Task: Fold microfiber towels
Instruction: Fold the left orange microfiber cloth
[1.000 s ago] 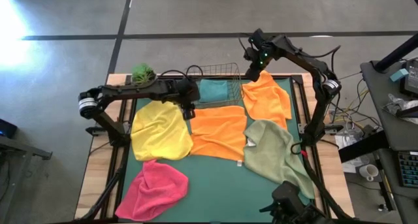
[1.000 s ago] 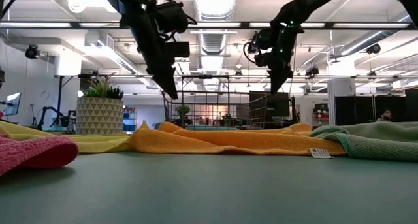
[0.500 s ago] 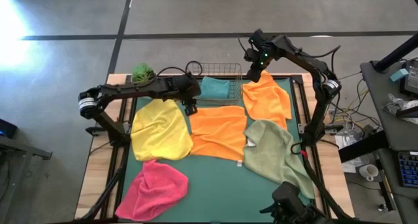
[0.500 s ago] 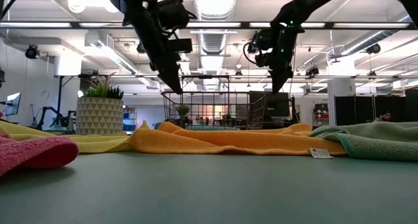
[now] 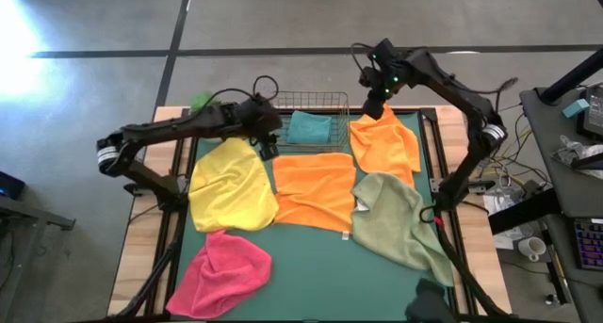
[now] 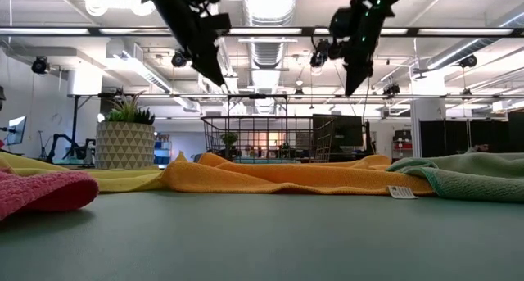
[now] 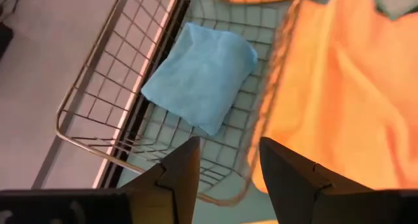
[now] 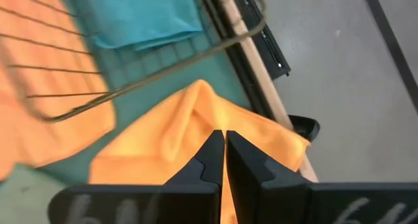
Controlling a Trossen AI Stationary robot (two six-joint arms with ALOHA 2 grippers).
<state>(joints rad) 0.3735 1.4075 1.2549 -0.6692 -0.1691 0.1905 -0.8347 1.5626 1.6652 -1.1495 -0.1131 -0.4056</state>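
Note:
A folded teal towel (image 5: 309, 127) lies in the wire basket (image 5: 332, 99) at the table's far edge; it also shows in the left wrist view (image 7: 202, 74). Spread on the mat are an orange towel (image 5: 313, 186) in the middle, a second orange towel (image 5: 386, 144) at the far right, a yellow towel (image 5: 228, 184), a pink towel (image 5: 220, 274) and a sage green towel (image 5: 400, 219). My left gripper (image 5: 267, 146) hangs open and empty (image 7: 228, 160) above the basket's near left corner. My right gripper (image 5: 374, 106) is shut and empty (image 8: 224, 149), high above the far corner of the right orange towel (image 8: 189, 129).
The potted plant (image 6: 124, 142) stands at the far left corner, mostly hidden under my left arm in the high view. The towels overlap one another at their edges. Bare green mat (image 5: 311, 266) shows near the front edge between the pink and sage towels.
Both grippers have risen away from the table. My left gripper has also gone a little toward the far edge, beside the basket. The towels lie as before.

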